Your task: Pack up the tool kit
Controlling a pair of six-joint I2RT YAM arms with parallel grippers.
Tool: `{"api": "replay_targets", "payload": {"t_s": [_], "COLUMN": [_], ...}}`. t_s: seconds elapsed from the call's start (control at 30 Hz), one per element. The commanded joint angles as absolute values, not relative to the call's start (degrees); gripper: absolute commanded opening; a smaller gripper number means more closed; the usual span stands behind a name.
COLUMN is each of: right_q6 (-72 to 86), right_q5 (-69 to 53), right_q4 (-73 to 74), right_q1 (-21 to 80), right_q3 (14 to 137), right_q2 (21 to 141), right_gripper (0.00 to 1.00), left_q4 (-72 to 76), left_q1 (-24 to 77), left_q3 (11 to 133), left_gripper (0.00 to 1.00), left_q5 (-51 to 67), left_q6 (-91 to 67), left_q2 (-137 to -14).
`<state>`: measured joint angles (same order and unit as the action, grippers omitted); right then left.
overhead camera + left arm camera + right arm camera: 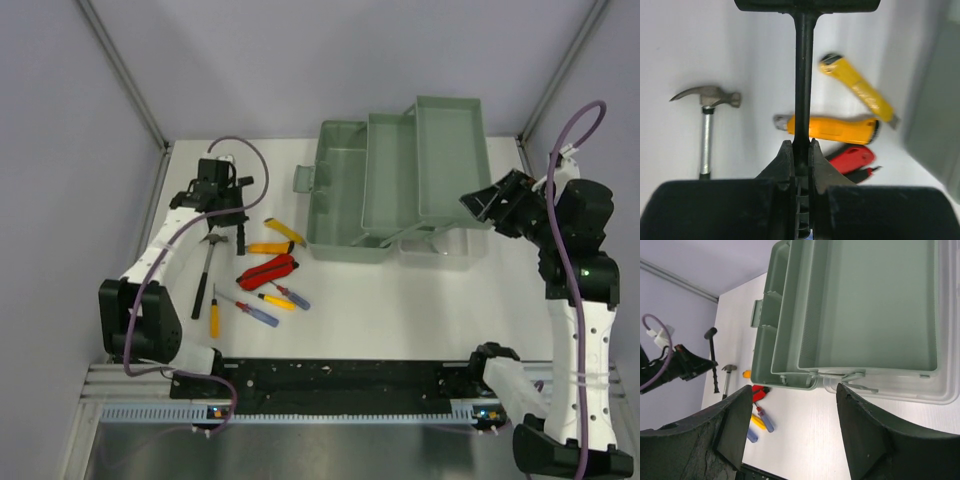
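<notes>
Fingers (785, 160) of the left gripper (800, 150) are clamped on the shaft of a black mallet (804, 75), which is held left of the toolbox (345, 165). A hammer (207, 272), yellow knives (268, 247), red pliers (267, 270) and screwdrivers (276, 301) are laid on the table (420, 300), also left of the toolbox. The right gripper (792, 390) is held wide open and empty at the right end of the toolbox, which is opened with its trays fanned out.
</notes>
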<state>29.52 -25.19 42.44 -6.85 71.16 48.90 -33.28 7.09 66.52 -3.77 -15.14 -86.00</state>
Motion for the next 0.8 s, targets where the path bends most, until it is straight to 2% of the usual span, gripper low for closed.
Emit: {"api": "replay_targets", "payload": {"t_s": [0.0, 0.23, 0.53, 0.63, 0.77], "right_q6": [29.44, 31.72, 34.89, 34.89, 34.98], "right_q5": [-25.31, -28.74, -30.93, -31.03, -31.03], "right_q4": [39.82, 36.66, 33.93, 33.92, 33.93], "right_q1": [-6.15, -6.15, -6.15, -6.15, -6.15], "right_q3": [68.91, 65.05, 60.56, 60.47, 60.38], "right_q2": [46.85, 43.69, 39.46, 39.29, 39.37], "right_gripper": [0.66, 0.67, 0.67, 0.67, 0.67], "left_q4": [-32.96, -29.80, -18.12, -14.95, -14.85], "left_q1": [11.23, 24.25, 28.65, 28.92, 29.62], "left_q3": [72.24, 81.38, 85.77, 89.90, 95.88], "left_gripper": [0.00, 0.00, 0.00, 0.00, 0.00], "left_q5": [6.75, 8.08, 4.83, 8.17, 7.12], "left_q6": [-17.22, -21.61, -34.18, -34.28, -33.58], "left_q2": [-80.51, -83.92, -97.19, -103.43, -110.29]}}
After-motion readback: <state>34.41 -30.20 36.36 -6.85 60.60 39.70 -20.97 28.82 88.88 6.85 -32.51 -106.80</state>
